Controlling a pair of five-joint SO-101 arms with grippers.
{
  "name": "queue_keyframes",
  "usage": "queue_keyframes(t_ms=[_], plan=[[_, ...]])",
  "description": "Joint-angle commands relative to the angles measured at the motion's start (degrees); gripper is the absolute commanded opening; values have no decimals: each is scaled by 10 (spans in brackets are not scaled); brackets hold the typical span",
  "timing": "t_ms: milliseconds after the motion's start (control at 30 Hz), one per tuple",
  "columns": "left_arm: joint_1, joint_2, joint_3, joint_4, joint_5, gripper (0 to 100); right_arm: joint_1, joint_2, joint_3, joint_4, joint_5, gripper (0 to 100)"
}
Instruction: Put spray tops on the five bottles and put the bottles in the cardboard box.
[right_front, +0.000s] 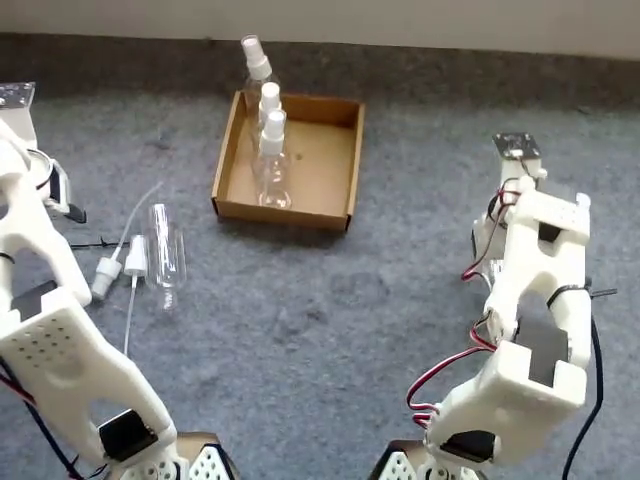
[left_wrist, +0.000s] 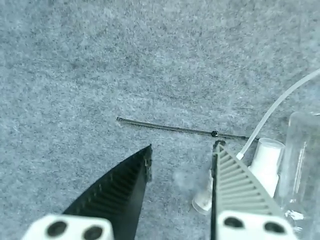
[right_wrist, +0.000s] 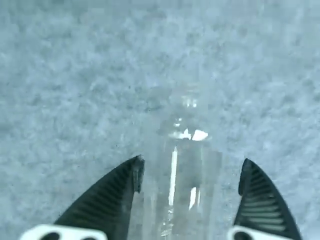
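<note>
The left gripper (left_wrist: 182, 160) hung over the grey worktop (left_wrist: 100, 60) with its jaws spread apart and holding nothing. A black cable tie (left_wrist: 180, 129) lay just beyond their tips, and a white spray top (left_wrist: 265, 159) and an uncapped bottle (left_wrist: 302, 165) lay just beside one jaw. The right gripper (right_wrist: 191, 170) had its jaws wide open around a clear bottle (right_wrist: 182, 145), their tips set wider than it, while three topped bottles (right_front: 272, 160) stood in a row at the cardboard box (right_front: 320, 170).
</note>
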Motion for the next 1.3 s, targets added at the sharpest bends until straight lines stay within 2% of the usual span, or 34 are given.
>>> queue_keyframes(t_ms=[0, 333, 500, 633, 867, 1267], plan=[[10, -33, -23, 4, -3, 189, 0, 0, -80, 34, 5, 255], [13, -33, -23, 4, -3, 189, -6, 159, -285, 160, 5, 255], [21, -33, -24, 4, -3, 189, -7, 229, -342, 194, 4, 255], [27, -33, -24, 4, -2, 189, -3, 247, -349, 196, -3, 253], [35, -33, -24, 4, -2, 189, 13, 249, -346, 208, -88, 253], [29, -33, -23, 4, -3, 189, 24, 251, -346, 178, -156, 253]])
